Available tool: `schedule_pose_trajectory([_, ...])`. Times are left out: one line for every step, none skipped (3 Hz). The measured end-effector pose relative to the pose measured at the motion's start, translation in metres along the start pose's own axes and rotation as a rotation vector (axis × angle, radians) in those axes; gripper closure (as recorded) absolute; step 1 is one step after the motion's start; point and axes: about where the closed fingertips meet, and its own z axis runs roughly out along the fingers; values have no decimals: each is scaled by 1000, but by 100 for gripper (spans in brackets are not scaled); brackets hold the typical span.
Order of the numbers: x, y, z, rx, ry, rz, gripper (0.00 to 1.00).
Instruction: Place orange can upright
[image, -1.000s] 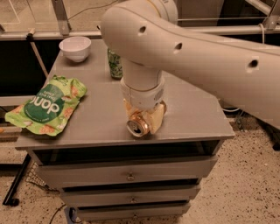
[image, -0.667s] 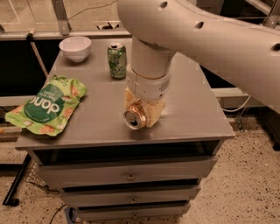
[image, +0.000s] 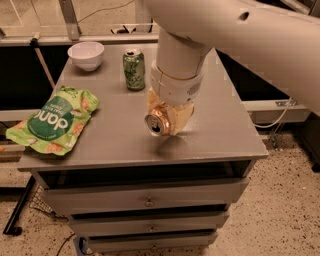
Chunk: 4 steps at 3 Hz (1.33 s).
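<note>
The orange can (image: 158, 121) is held on its side in my gripper (image: 167, 117), its silver pull-tab top facing the camera and tilted down-left. It hangs a little above the grey cabinet top (image: 120, 145), near the middle. The pale fingers (image: 183, 116) close around the can's body from above. My big white arm comes down from the upper right and hides the rest of the can and part of the top behind it.
A green can (image: 134, 69) stands upright just behind and left of the gripper. A white bowl (image: 86, 54) sits at the back left. A green chip bag (image: 55, 120) lies at the left edge. Drawers are below the front edge.
The arm has lifted and shifted back-right with the orange can still in the gripper; the can is higher above the top and the green can is now uncovered.
</note>
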Motion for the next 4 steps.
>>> schedule_pose_trajectory([22,-1,-20,44,-19,110,100])
schedule_pose_trajectory([42,2,-26,108,-88,237,100])
schedule_pose_trajectory([54,5,-33,214,-192,382,100])
schedule_pose_trajectory([54,5,-33,214,-192,382,100])
